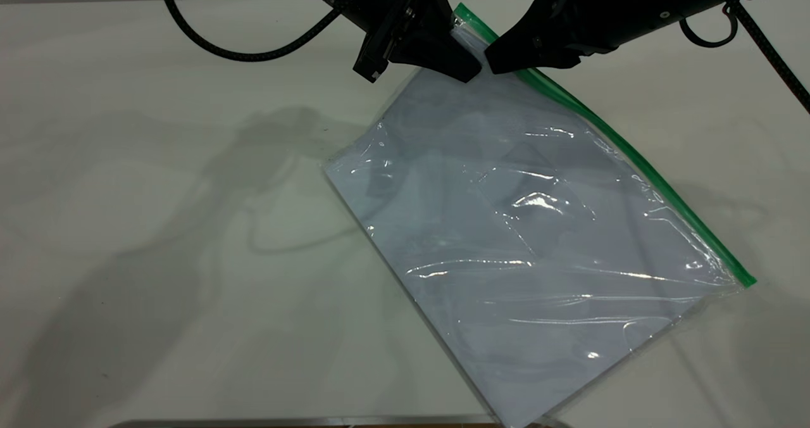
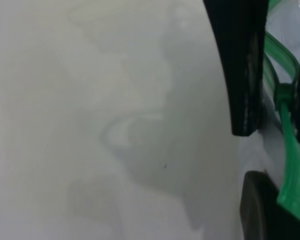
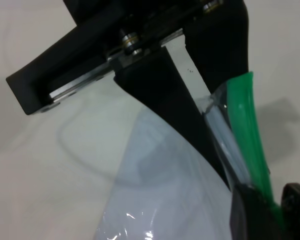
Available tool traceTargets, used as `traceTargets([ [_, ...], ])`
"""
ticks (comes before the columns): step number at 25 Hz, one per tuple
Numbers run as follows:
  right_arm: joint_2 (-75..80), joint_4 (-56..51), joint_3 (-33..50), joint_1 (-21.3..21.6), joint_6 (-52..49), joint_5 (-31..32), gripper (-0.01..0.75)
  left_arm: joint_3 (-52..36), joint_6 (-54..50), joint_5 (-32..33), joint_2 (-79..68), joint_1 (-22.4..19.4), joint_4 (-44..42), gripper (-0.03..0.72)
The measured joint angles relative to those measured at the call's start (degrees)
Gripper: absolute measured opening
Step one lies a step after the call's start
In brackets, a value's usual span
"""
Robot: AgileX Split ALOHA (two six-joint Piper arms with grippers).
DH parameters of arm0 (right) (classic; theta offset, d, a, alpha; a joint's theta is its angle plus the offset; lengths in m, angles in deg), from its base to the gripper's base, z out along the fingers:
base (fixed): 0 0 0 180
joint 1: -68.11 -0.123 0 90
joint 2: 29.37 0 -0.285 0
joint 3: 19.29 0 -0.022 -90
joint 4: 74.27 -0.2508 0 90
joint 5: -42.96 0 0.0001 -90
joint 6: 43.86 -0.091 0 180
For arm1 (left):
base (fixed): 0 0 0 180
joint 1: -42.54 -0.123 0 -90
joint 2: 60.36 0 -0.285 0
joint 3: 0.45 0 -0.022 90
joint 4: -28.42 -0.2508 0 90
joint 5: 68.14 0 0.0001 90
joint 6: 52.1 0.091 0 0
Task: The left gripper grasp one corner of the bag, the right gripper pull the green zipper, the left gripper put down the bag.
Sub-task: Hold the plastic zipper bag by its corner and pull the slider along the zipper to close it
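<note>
Two pincers meet at the far corner of the bag (image 1: pixel 506 225): the left pincer (image 1: pixel 465 61) is clamped on that corner, lifted off the surface (image 1: pixel 158 225). The right pincer (image 1: pixel 500 61) is closing on the green zipper (image 1: pixel 633 156) just beside it. White sheets are held inside the bag.

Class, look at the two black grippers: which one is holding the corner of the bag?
The left gripper: its fingers pinch the bag at its raised corner, while the right gripper sits on the green zipper.

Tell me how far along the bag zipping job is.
Done: the left gripper holds the bag by its far corner. In hand: the right gripper is closing on the green zipper at that end. Left: pulling along the strip, then putting the bag down.
</note>
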Motion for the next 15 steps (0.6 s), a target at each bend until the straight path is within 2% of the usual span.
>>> traceTargets([
  [5,0.0,0.0,0.0,0.0,0.4,-0.1,0.062,0.0,-0.1,-0.1,0.0,0.0,-0.2,0.053],
  [15,0.0,1.3,-0.2,-0.5,-0.9,-2.6,0.043,0.0,-0.4,-0.8,0.0,-0.5,-0.2,0.053],
])
